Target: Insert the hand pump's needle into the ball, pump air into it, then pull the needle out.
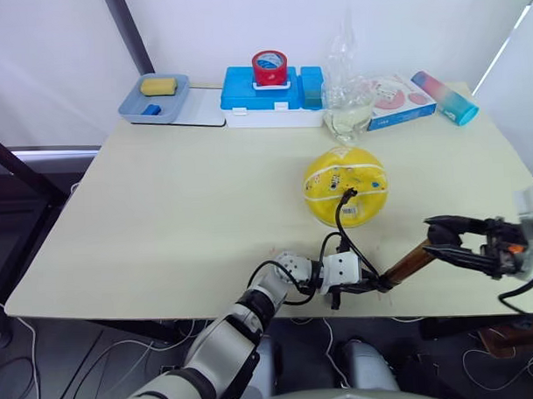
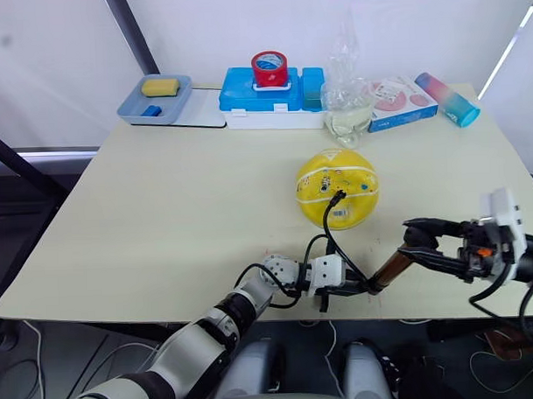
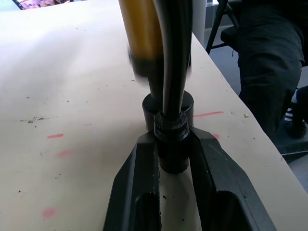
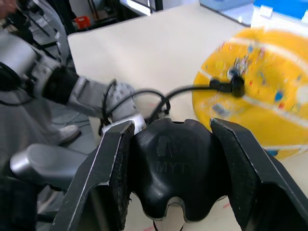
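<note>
**Pump is hooked to the ball, both claws holding on**

The yellow ball (image 1: 346, 186) sits in the middle of the worktop (image 1: 179, 211), toward the right. The needle (image 1: 348, 195) looks pushed into the front of the ball, and the thin black hose (image 1: 345, 232) runs from it down to the hand pump (image 1: 407, 265), which lies near the front edge.

The left claw (image 3: 172, 159) is squeezed shut on the black hose end of the pump. The right claw (image 4: 174, 168) is clamped around the black handle (image 4: 173, 166), its two fingers tight on each side.

I think the pumping part is going on now, and the ball looks fairly round.

What could go wrong:
- The ball is not held by anything. A hard tug on the hose could roll it or pop the needle out too soon.
- If the right claw pulls crooked, the handle could slip free.
- The pump is close to the edge, so a big push could slide it off.
</note>
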Controlling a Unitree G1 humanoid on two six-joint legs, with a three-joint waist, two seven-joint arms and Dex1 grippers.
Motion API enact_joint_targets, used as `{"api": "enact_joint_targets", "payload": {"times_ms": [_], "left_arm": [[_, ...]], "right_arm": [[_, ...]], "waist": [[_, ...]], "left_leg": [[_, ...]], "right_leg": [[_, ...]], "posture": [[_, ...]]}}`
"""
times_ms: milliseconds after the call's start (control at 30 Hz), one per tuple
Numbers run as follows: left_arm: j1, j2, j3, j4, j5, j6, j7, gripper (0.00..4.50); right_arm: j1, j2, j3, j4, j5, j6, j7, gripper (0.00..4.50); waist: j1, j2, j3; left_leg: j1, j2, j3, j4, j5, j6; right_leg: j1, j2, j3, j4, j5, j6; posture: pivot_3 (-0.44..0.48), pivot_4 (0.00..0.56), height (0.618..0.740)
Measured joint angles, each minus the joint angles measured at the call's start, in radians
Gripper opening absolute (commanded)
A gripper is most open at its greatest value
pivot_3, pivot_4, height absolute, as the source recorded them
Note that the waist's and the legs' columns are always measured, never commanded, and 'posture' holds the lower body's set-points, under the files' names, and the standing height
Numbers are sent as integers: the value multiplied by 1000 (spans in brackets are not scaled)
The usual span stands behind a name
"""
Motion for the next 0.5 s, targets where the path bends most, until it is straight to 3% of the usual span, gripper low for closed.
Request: {"api": "enact_joint_targets", "payload": {"times_ms": [267,500], "left_arm": [[-1,0,1,1,0,0,-1,378],[-2,0,1,1,0,0,-4,378]], "right_arm": [[-76,-129,-198,1,202,215,-2,2000],[-127,-174,-227,-10,250,299,-29,2000]], "waist": [[0,0,1],[0,1,1]], "left_leg": [[0,0,0,0,-1,-1],[0,0,0,0,-1,-1]], "right_leg": [[0,0,0,0,-2,4],[0,0,0,0,-2,3]], "posture": [[0,150,739],[0,150,739]]}}
